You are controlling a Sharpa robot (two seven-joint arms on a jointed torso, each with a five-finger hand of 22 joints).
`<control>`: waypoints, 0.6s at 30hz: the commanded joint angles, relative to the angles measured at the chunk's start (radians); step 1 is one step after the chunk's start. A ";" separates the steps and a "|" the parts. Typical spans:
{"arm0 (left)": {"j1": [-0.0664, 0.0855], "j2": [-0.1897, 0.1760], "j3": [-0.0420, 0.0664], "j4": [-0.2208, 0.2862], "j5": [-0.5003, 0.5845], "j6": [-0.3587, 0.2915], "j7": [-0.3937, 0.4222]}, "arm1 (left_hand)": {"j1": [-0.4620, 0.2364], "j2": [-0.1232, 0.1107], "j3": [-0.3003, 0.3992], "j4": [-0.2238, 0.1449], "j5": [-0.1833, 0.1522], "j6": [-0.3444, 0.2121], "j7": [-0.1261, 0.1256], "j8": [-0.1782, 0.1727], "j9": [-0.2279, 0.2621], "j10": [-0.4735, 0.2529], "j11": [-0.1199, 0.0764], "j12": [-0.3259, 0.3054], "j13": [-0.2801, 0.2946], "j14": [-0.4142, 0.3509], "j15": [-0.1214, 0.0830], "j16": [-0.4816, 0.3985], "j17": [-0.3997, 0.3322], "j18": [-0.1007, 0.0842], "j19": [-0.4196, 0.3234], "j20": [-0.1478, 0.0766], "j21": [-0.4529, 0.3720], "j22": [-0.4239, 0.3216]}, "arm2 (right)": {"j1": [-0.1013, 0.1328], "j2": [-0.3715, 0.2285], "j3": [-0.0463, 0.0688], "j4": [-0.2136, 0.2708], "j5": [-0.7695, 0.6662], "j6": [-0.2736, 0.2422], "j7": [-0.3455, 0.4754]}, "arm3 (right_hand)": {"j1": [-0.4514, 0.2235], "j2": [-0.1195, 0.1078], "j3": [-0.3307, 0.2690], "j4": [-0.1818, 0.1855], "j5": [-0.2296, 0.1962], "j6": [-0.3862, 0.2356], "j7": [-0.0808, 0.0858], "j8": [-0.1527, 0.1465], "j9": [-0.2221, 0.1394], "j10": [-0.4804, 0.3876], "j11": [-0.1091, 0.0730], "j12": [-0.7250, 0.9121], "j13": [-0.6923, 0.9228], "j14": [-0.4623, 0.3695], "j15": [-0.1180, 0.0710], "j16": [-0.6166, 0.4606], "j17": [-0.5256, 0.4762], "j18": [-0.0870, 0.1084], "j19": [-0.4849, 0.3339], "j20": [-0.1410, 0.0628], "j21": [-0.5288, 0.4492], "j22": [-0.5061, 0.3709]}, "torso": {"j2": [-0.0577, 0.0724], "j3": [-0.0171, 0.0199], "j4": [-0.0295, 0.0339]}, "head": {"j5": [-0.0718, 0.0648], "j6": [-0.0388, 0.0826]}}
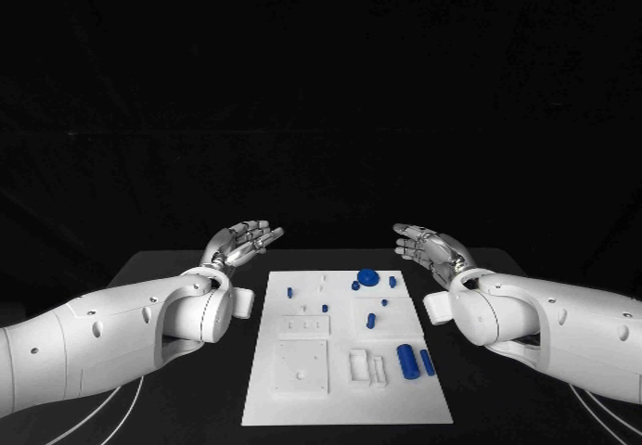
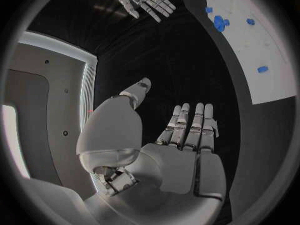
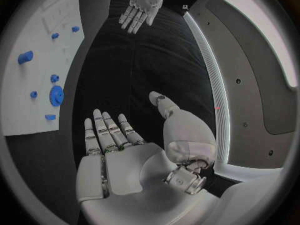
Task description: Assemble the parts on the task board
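The white task board (image 1: 341,389) lies in the middle of the black table, with several small blue parts on it: a round blue disc (image 1: 366,275) at its far end, a short peg (image 1: 371,321) mid-board, and two long pegs (image 1: 406,357) near its right edge. My left hand (image 1: 242,243) hovers beyond the board's far left corner, fingers spread, holding nothing. My right hand (image 1: 426,246) hovers beyond the far right corner, also spread and empty. The left wrist view shows the left palm (image 2: 181,155), the board (image 2: 262,45) and my right hand (image 2: 145,1). The right wrist view shows the right palm (image 3: 119,160), the board (image 3: 31,50) and the disc (image 3: 56,95).
Raised white fixtures (image 1: 302,362) and slotted holders (image 1: 365,365) stand on the near half of the board. Bare black table (image 1: 174,269) lies on both sides of the board and beyond it, under the hands.
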 commanded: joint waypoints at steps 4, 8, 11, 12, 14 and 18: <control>0.001 0.002 0.000 0.001 -0.023 0.053 -0.020 | 0.018 -0.003 0.008 0.000 0.006 0.007 0.001 0.007 0.006 0.011 0.001 0.004 0.001 0.008 0.002 0.006 0.007 -0.008 0.008 0.002 0.007 0.032 | 0.035 -0.004 -0.026 -0.026 -0.052 0.210 -0.135 | 0.013 0.002 0.005 -0.006 0.000 0.008 0.118 0.007 0.004 0.011 0.001 0.004 0.001 0.006 0.000 0.007 0.004 0.002 0.000 0.003 0.004 0.002 | 0.000 -0.0002 -0.0002 | 0.000 0.000; 0.001 0.004 0.001 -0.005 -0.020 0.073 -0.020 | 0.018 -0.002 0.007 0.000 0.006 0.006 0.001 0.006 0.007 0.012 0.003 0.004 0.002 0.008 0.002 0.007 0.007 -0.008 0.008 0.002 0.008 0.032 | 0.039 0.000 -0.029 -0.061 -0.061 0.228 -0.132 | 0.028 0.005 0.008 -0.024 -0.014 0.013 0.120 0.015 0.010 0.021 0.001 0.005 0.002 0.010 0.001 0.012 0.010 0.000 0.003 0.002 0.008 0.017 | -0.001 -0.0006 -0.0011 | 0.015 -0.003; 0.001 0.003 0.001 -0.006 -0.020 0.075 -0.020 | 0.019 -0.001 0.007 0.000 0.006 0.006 0.001 0.006 0.007 0.013 0.004 0.005 0.002 0.009 0.003 0.007 0.008 -0.008 0.008 0.002 0.009 0.032 | 0.039 0.003 -0.029 -0.069 -0.061 0.233 -0.129 | 0.037 0.007 0.008 -0.038 -0.023 0.016 0.121 0.020 0.013 0.026 0.002 0.005 0.002 0.012 0.002 0.017 0.014 -0.001 0.007 0.001 0.011 0.028 | -0.002 -0.0007 -0.0006 | 0.014 -0.004; 0.001 0.003 0.001 -0.006 -0.020 0.076 -0.020 | 0.019 0.000 0.007 0.000 0.006 0.006 0.001 0.006 0.007 0.013 0.005 0.005 0.002 0.009 0.003 0.008 0.008 -0.008 0.008 0.002 0.009 0.032 | 0.039 0.004 -0.029 -0.071 -0.062 0.233 -0.128 | 0.038 0.007 0.008 -0.041 -0.025 0.017 0.121 0.021 0.013 0.028 0.002 0.005 0.003 0.013 0.002 0.017 0.014 -0.001 0.007 0.001 0.012 0.028 | -0.002 -0.0006 -0.0011 | 0.015 -0.005; 0.001 0.002 0.001 -0.007 -0.020 0.084 -0.021 | 0.020 0.003 0.005 0.000 0.006 0.005 0.002 0.006 0.007 0.016 0.007 0.006 0.002 0.012 0.004 0.010 0.009 -0.008 0.009 0.001 0.010 0.032 | 0.039 0.012 -0.029 -0.092 -0.084 0.242 -0.122 | 0.046 0.008 0.009 -0.053 -0.030 0.020 0.122 0.024 0.016 0.035 0.003 0.006 0.003 0.017 0.003 0.021 0.018 -0.002 0.007 0.000 0.013 0.028 | -0.002 -0.0007 -0.0015 | 0.014 -0.005; 0.001 -0.006 0.001 -0.007 -0.018 0.111 -0.016 | 0.025 0.026 -0.012 -0.009 0.006 0.015 0.024 0.011 0.011 0.038 0.024 0.013 0.006 0.037 0.011 0.024 0.017 -0.008 0.020 -0.006 0.019 0.031 | 0.040 0.031 -0.027 -0.140 -0.145 0.235 -0.103 | 0.123 0.017 0.048 -0.119 -0.070 0.095 0.137 0.081 0.075 0.165 0.011 0.032 0.019 0.094 0.011 0.070 0.060 0.002 0.031 -0.003 0.027 0.093 | -0.002 -0.0017 -0.0019 | 0.016 -0.004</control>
